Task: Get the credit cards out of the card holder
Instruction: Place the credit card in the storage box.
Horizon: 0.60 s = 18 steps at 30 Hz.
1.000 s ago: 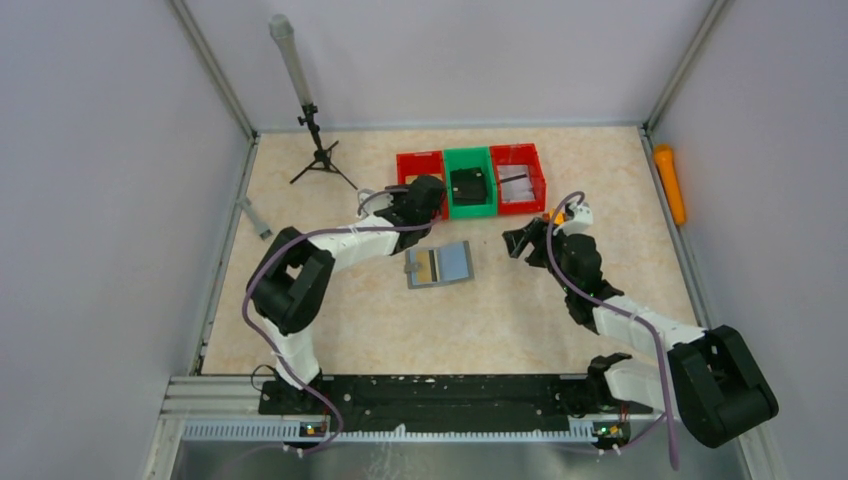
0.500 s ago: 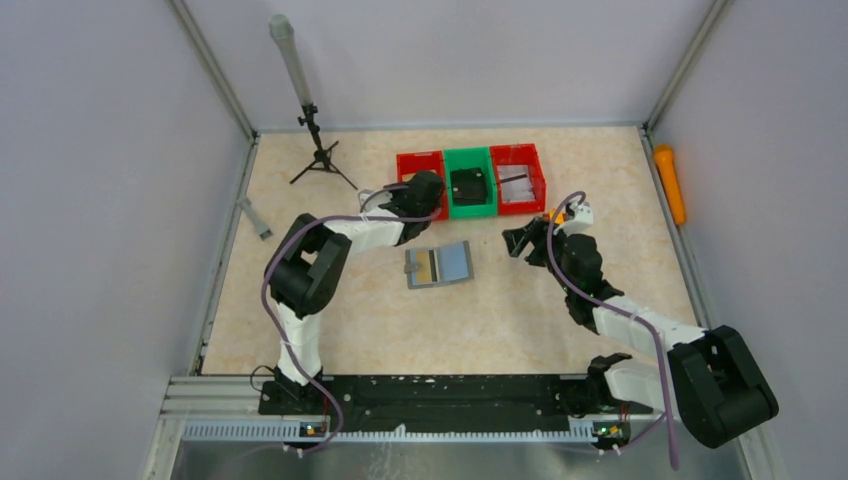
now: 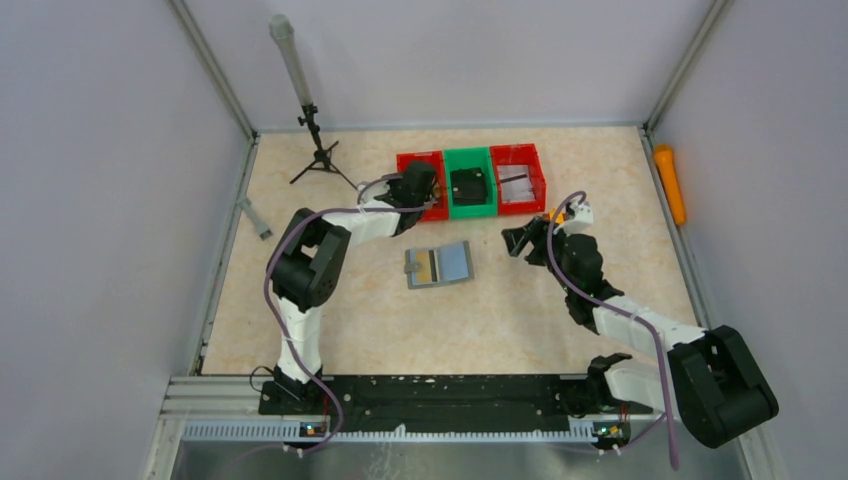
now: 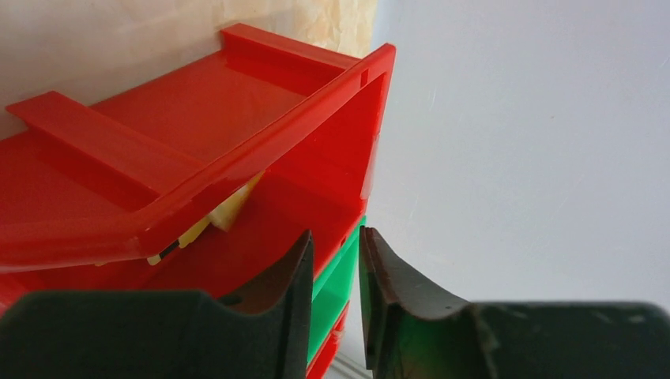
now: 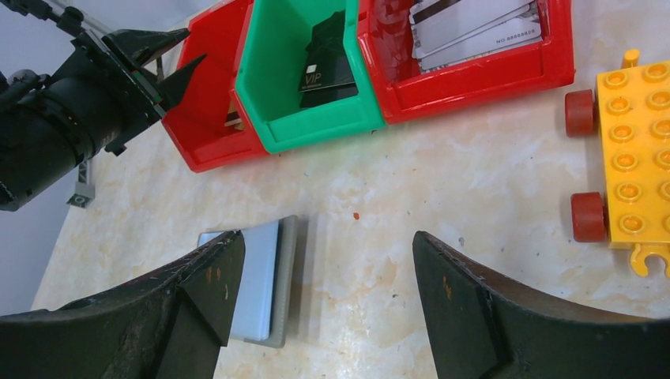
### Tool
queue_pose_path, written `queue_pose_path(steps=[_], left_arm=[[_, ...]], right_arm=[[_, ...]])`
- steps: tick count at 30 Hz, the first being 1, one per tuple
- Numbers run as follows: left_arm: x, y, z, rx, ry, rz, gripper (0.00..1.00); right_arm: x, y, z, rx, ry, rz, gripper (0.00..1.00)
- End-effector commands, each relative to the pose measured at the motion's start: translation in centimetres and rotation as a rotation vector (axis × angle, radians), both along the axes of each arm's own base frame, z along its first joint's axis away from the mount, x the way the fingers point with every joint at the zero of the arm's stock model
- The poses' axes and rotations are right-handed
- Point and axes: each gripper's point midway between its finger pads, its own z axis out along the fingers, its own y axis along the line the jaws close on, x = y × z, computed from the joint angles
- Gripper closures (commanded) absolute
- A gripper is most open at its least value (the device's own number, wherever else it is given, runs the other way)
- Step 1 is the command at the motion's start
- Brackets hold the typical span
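The left gripper (image 4: 336, 237) was seen with its jaws slightly parted and nothing between them, poised at the rim of the left red bin (image 4: 261, 150), in which a yellow card (image 4: 229, 212) was lying. The right gripper (image 5: 328, 245) was held wide apart and empty above the table (image 5: 474, 197). In the top view the card holder (image 3: 440, 265) was found open and flat mid-table, with the left gripper at its 11 o'clock, the right gripper at its 3 o'clock and the 3 bins at its 12 o'clock. A black card (image 5: 328, 71) was seen in the green bin (image 5: 272, 95), and pale cards (image 5: 474, 28) in the right red bin (image 5: 474, 79). The task was judged mostly done. A gold strip (image 3: 424, 266) in the holder's left pocket was possibly 1 card left, though this could not be told.
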Motion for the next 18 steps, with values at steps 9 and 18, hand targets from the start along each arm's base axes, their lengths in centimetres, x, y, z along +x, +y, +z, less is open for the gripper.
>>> queue_pose_path(steps=[9,18], left_arm=[[-3.0,0.8,4.1,0.058,-0.059,-0.099,0.65],[-7.7,4.0,5.7,0.513,-0.098,-0.554,0.33]], right_arm=[[0.5,0.5,1.1,0.016,-0.042,0.023,0.21],[0.7,6.4,-1.4,0.043,0.101,0.322,0.04]])
